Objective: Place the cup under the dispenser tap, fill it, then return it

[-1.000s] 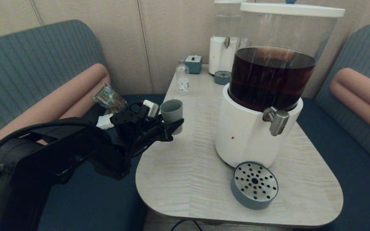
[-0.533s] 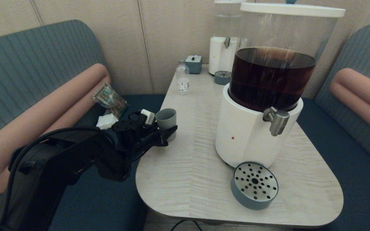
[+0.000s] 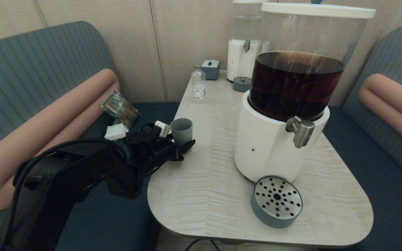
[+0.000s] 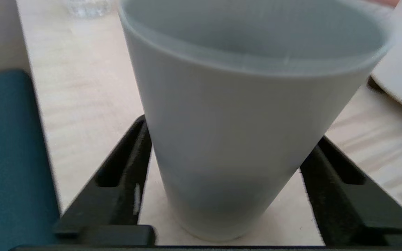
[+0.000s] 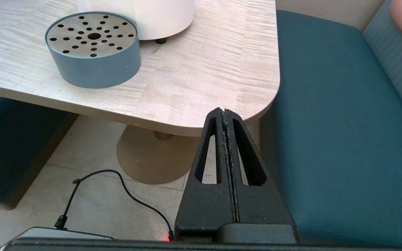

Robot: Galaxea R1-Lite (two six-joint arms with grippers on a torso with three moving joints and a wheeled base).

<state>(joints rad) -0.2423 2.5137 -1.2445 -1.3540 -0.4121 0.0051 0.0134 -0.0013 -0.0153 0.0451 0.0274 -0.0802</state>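
The cup [image 3: 181, 130] stands upright at the table's [image 3: 204, 195] left edge, left of centre — between the left gripper's [image 3: 183, 148] 2 parted fingers [image 4: 124, 181], no squeeze apparent; the tap [image 3: 301, 130] lies far right.

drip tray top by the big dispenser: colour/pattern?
The drip tray has a silvery metal top with round black holes and a grey-blue wall; clearest in the right wrist view.

We can't see the cup [image 3: 181, 130] base in the head view: left gripper [image 3: 184, 145] covers it. Cup rim is cropped in the wrist view. Large dispenser [image 3: 284, 104] lid is cut at the top, hiding the right side of the smaller dispenser [image 3: 242, 52] behind it.
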